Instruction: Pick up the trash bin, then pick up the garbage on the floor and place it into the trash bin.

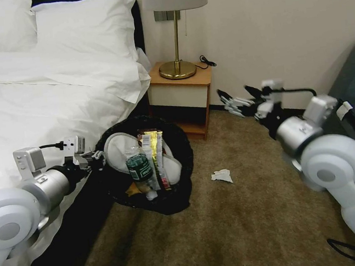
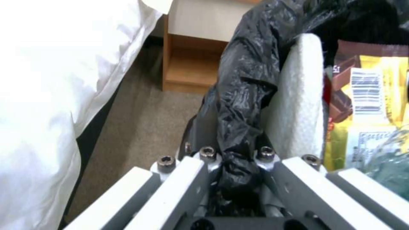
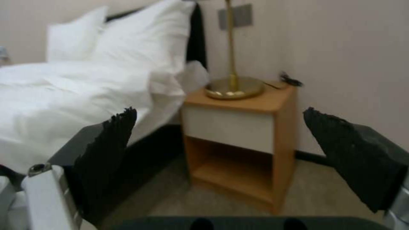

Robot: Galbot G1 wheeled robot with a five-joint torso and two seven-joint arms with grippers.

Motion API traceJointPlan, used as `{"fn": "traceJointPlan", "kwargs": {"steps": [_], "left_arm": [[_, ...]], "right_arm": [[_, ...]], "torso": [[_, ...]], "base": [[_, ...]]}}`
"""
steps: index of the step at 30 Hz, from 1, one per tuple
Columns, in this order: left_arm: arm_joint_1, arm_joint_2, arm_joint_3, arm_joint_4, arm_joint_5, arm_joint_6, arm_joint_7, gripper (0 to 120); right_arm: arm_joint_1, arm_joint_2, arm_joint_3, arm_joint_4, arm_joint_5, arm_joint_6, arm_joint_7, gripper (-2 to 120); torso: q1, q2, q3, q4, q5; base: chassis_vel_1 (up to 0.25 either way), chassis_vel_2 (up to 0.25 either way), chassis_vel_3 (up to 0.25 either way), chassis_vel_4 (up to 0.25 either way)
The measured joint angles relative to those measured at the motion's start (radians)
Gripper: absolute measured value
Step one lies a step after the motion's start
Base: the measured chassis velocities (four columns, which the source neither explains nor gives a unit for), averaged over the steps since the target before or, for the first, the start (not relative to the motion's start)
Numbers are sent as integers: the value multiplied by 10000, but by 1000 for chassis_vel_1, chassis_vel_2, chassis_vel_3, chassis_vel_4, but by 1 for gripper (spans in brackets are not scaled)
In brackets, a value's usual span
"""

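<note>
Mostly done, by the look of it. A hotel room with a bed (image 1: 35,92) on the left and a nightstand (image 1: 182,95) against the wall. The left gripper (image 1: 92,157), beside the bed, is clamped on the black bag at the rim of the bin (image 1: 175,150); the left wrist view shows the bag (image 2: 238,105) bunched between its closed fingers. The bin seems held up off the carpet and tipped toward the camera, though whether it is fully clear of the floor is hard to tell.

Inside the bin lie a white slipper (image 1: 118,149), a green bottle (image 1: 139,167) and a yellow wrapper (image 1: 153,146).

One crumpled tissue (image 1: 222,175) sits on the carpet, just right of the bin and apart from it. That looks like the last piece left to collect.

The right gripper (image 1: 241,99) hangs in the air near the wall, right of the nightstand, well above the tissue. Its fingers (image 3: 108,150) are spread wide and hold nothing.
</note>
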Motion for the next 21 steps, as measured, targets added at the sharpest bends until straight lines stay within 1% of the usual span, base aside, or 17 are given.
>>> {"fn": "traceJointPlan", "kwargs": {"steps": [1, 2, 4, 5, 8, 10, 12, 13, 15, 21], "left_arm": [[1, 3, -11, -22, 3, 1, 16, 1], [1, 3, -11, -22, 3, 1, 16, 1], [-3, -29, -13, -25, 6, 0, 13, 1], [-3, -29, -13, -25, 6, 0, 13, 1], [12, -61, -14, -64, -10, 1, 4, 1], [12, -61, -14, -75, -21, 1, 4, 1], [5, -57, 3, -111, -29, 0, 4, 1], [5, -57, 3, -111, -29, 0, 4, 1], [12, -58, 47, -146, -31, 2, 5, 1], [52, -61, 34, -235, -23, 2, 7, 1]], "right_arm": [[-363, 91, 226, -49, -407, 119, -154, 100], [-363, 91, 226, -49, -407, 119, -154, 100], [-973, 272, 572, -136, -1156, 319, -397, 100], [-973, 272, 572, -136, -1156, 319, -397, 100], [-1901, 510, 1054, -106, -1830, 418, -605, 100], [-2146, 590, 1196, -57, -1947, 423, -644, 100], [-2801, 806, 1524, 58, -2142, 499, -772, 100], [-2801, 806, 1524, 58, -2142, 499, -772, 100], [-3274, 973, 1810, 79, -2542, 577, -967, 100], [-3580, 1092, 2121, 170, -2691, 538, -1002, 100]], "torso": [[0, 0, -1, 0, -1], [0, 0, -1, 0, -1], [0, 0, 0, 2, -1], [0, 0, 0, 2, -1], [0, 0, 0, 1, 0], [0, 0, -1, 0, -1], [0, 0, -1, 0, 0], [0, 0, -1, 0, 0], [0, 0, 0, 1, -1], [0, 0, 0, 0, -1]], "base": [[0, 0, 0, 0], [0, 0, 0, 0], [0, 0, 0, 0], [0, 0, 0, 0], [0, 0, 0, 0], [0, 0, 0, 0], [0, 0, 0, 0], [0, 0, 0, 0], [0, 0, 0, 0], [0, 0, 0, 0]]}}
